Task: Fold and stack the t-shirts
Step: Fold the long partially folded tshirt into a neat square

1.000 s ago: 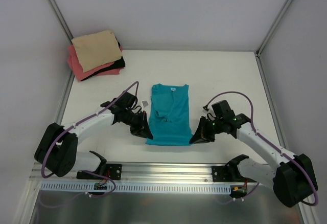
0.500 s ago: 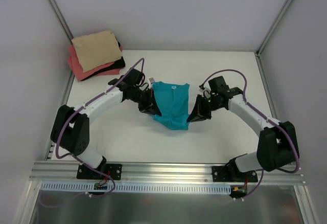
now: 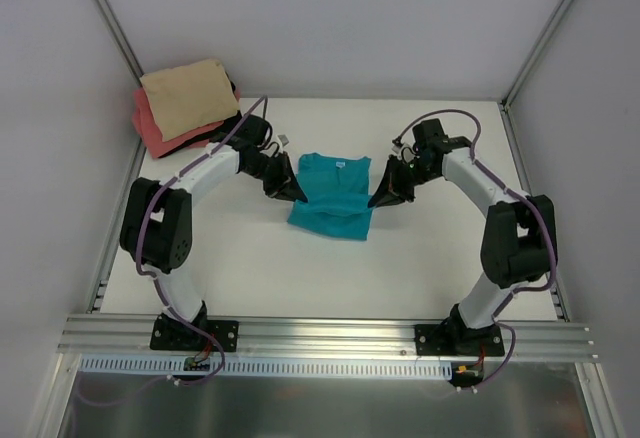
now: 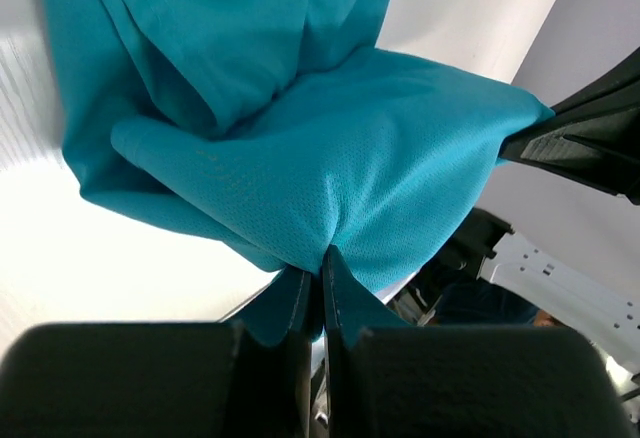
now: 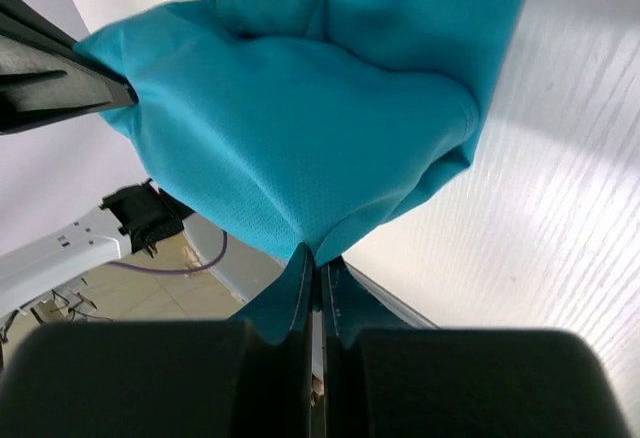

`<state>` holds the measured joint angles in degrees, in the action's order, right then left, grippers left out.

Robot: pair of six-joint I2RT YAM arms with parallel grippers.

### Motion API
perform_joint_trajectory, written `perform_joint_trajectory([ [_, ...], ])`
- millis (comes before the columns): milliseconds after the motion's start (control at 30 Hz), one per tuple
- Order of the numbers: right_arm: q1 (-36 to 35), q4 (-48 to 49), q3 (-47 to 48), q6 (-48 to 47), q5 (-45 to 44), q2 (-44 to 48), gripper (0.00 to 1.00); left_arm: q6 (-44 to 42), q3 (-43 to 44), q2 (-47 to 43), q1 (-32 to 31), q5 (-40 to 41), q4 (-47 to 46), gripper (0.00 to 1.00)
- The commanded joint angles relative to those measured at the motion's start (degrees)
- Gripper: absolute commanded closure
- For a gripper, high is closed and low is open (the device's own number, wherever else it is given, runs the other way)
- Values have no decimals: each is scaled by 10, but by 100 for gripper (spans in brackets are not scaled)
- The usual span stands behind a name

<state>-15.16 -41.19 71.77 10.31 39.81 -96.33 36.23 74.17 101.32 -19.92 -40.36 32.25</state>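
Pinching is what's going on at both sides here: the teal t-shirt [image 3: 331,206] is held up between the two grippers over the far half of the white table [image 3: 430,258], about midway across. The left gripper [image 3: 298,196] is clamped shut on the shirt's left edge. In the left wrist view its fingertips [image 4: 338,276] are pressed together, with a tuck of teal fabric caught between them. Same deal on the other side: the right gripper [image 3: 375,201] is closed tight on the right edge. In the right wrist view a little point of cloth is squeezed in the slit between its jaws. The gripped stretch of fabric is pulled across from one gripper to the other and sags a bit in the middle, and it's doubled over the rest of the shirt. The collar end is laid flat on the table toward the back, and a small white neck label [image 3: 340,163] can just be made out there. Over in the far left corner, a folded tan-beige t-shirt [image 3: 185,96] is stacked on top of a coral-pink t-shirt [image 3: 158,134]. Something black [image 3: 231,124] is sandwiched in at the stack's right edge; what it is can't be told. That stack is set well apart from the teal one.
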Motion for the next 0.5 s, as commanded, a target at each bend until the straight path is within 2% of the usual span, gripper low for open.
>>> perform_joint_trajectory([
  [0,12,-29,63,-20,19,-28,100,-19,47,25,14,-25,12,100],
  [333,25,-49,218,-6,33,-143,100,15,198,153,35,-78,6,100],
  [467,29,-43,284,7,42,-207,100,61,236,201,45,-113,-33,100],
])
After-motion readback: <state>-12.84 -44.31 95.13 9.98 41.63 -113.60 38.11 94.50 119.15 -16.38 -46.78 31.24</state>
